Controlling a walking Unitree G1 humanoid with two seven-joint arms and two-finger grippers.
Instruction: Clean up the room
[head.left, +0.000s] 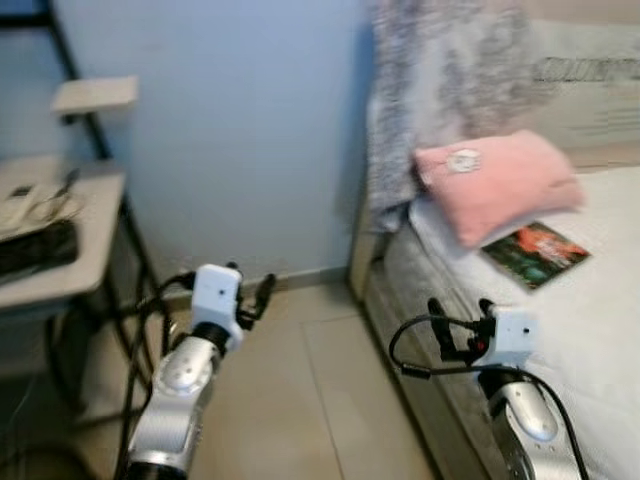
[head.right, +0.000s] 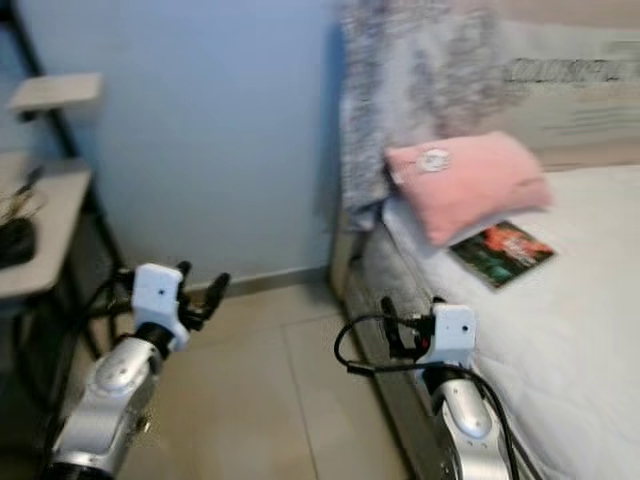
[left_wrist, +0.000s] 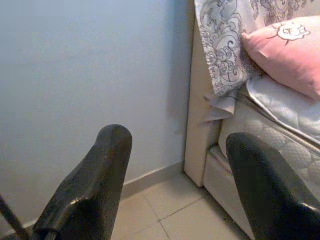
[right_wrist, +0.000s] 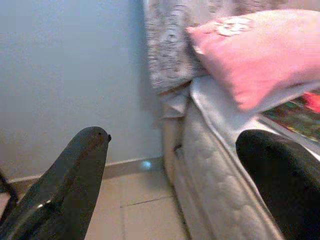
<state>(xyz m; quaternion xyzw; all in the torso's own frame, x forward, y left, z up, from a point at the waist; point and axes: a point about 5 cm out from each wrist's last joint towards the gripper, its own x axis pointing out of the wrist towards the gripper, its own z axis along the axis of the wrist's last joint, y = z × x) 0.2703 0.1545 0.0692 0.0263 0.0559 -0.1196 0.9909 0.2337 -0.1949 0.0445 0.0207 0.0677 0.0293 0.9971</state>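
Pillow (head.left: 497, 185): pink, on bed (head.left: 600, 330), long axis across it.
Book (head.left: 536, 254): touching pillow, lying askew.
Left gripper (left_wrist: 175, 175): released, empty, beside bed.
Right gripper (right_wrist: 175, 175): released, empty, at bed's edge.

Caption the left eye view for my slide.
Both grippers, left and right, open beside a bed holding a pink pillow and book.

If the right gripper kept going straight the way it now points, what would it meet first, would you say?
Probably the bed's near corner under the pink pillow; the open right gripper faces it, though depth is unclear.

Book (head.left: 536, 255) cover blurred; desk (head.left: 60, 270) cut off.
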